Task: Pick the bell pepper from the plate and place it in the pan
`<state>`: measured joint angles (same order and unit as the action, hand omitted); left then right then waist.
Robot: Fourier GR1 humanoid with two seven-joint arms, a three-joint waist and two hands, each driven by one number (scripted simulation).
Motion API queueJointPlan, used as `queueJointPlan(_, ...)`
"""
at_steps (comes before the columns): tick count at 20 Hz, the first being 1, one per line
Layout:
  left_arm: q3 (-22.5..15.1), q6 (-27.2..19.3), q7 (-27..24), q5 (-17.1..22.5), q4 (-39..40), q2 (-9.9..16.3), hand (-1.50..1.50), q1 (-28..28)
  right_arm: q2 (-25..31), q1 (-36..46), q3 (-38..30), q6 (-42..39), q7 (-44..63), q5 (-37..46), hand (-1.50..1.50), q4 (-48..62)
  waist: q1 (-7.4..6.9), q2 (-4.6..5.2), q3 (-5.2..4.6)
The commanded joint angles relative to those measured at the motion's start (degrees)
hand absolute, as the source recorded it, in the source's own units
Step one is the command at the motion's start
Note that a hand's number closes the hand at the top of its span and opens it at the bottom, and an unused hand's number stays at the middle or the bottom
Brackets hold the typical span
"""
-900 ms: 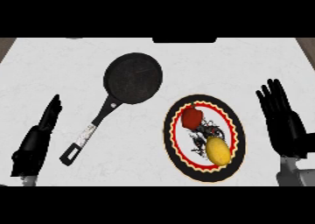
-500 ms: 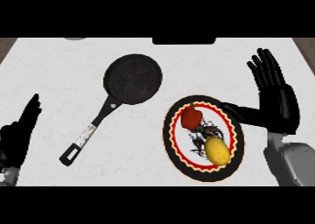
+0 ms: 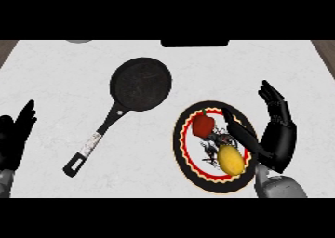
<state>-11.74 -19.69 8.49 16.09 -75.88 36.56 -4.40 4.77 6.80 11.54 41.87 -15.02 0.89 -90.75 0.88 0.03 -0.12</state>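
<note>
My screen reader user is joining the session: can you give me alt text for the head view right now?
The robot's open right hand hangs over the right edge of a round plate that holds a red bell pepper and a yellow fruit. A black pan lies up-left of the plate, handle toward the lower left. The left hand rests open at the left edge.

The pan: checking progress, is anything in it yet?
Empty. The pan shows bare black; the bell pepper sits on the plate.
</note>
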Motion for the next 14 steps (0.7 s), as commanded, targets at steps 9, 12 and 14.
queueJointPlan(9,0.7,1.4,4.8,-0.3,-0.9,0.2,0.0,-1.6,15.7,1.6,9.8,-7.4,39.1,27.2,-1.5,-5.6,-0.48,-0.59,-0.43)
queueJointPlan(12,0.4,0.5,3.9,-1.2,0.1,-0.8,0.0,-2.0,18.7,6.0,11.5,-16.5,50.1,30.3,-1.5,-5.7,-0.73,-0.46,-0.54)
queueJointPlan(14,-0.1,1.4,2.7,-1.5,0.8,-1.0,0.0,-1.4,19.8,10.5,12.4,-22.9,57.5,31.4,-1.5,-5.7,-1.46,-0.4,-0.62)
